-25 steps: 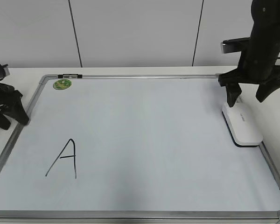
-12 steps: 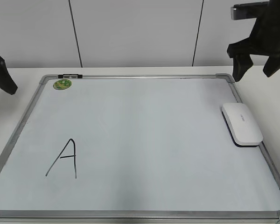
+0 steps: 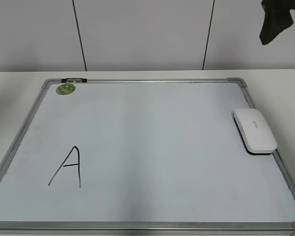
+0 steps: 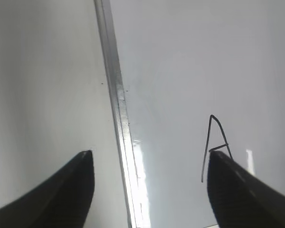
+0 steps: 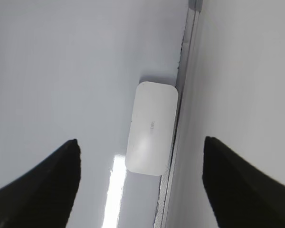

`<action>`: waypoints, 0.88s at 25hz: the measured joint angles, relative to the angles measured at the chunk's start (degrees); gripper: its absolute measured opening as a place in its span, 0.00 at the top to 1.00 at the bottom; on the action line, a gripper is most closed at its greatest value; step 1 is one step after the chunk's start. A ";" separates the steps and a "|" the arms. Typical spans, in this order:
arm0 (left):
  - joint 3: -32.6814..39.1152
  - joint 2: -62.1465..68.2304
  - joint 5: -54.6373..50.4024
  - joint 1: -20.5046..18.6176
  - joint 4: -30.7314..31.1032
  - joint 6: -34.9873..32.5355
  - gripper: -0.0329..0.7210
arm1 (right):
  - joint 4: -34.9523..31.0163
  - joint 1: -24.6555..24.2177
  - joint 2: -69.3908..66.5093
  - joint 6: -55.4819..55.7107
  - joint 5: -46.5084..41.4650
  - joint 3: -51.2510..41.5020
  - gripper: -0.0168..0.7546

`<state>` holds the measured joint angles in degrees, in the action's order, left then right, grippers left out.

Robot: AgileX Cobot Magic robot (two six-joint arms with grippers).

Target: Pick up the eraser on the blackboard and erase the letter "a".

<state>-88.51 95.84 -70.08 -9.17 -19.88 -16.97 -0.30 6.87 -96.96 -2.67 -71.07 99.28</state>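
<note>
The white eraser (image 3: 254,130) lies flat on the blackboard (image 3: 152,142), against its right frame. It also shows in the right wrist view (image 5: 151,128). No small cursive "a" shows anywhere on the board; only a large capital "A" (image 3: 66,167) stands at the lower left, also seen in the left wrist view (image 4: 214,145). My right gripper (image 3: 284,30) is open and empty, high above the eraser (image 5: 140,140). My left gripper (image 4: 149,152) is open and empty, high over the board's left frame, out of the exterior view.
A round green sticker (image 3: 65,89) sits at the board's top left corner. The silver frame (image 4: 116,95) runs down the left side next to the white table (image 3: 14,81). A white panelled wall stands behind.
My right gripper has risen from just above the eraser to the top right corner. My left gripper has risen from the board's left edge out of the exterior view. The eraser has not moved.
</note>
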 joint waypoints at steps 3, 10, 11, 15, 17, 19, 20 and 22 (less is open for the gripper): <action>0.00 -4.71 -0.22 0.21 1.29 1.07 0.23 | -0.11 0.00 4.24 0.00 -0.17 -0.61 0.21; 1.89 -15.68 -0.99 2.84 6.04 3.35 0.23 | -0.43 0.00 15.55 0.00 -0.60 -4.78 0.21; 2.64 -17.55 -1.10 3.11 6.34 3.37 0.23 | -0.54 0.00 16.89 0.00 -0.60 -5.68 0.21; 7.11 -25.36 -1.46 3.49 6.46 3.95 0.23 | -0.89 0.00 23.71 -0.02 -0.73 -10.13 0.21; 9.88 -29.52 -1.59 3.49 6.57 4.08 0.23 | -1.00 0.00 27.23 -0.02 -0.78 -12.60 0.21; 13.01 -34.40 -1.61 3.49 6.46 4.21 0.23 | -1.00 0.00 31.10 -0.12 -0.87 -15.02 0.21; 14.38 -36.44 -1.71 3.49 6.34 4.21 0.23 | -1.00 0.00 32.72 -0.12 -1.00 -16.17 0.21; 17.67 -41.23 -1.74 3.49 5.95 4.56 0.23 | -1.00 0.00 36.32 -0.12 -1.00 -19.28 0.21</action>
<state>-70.84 54.61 -71.82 -5.68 -13.93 -12.41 -1.30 6.87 -60.64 -2.79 -72.07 80.00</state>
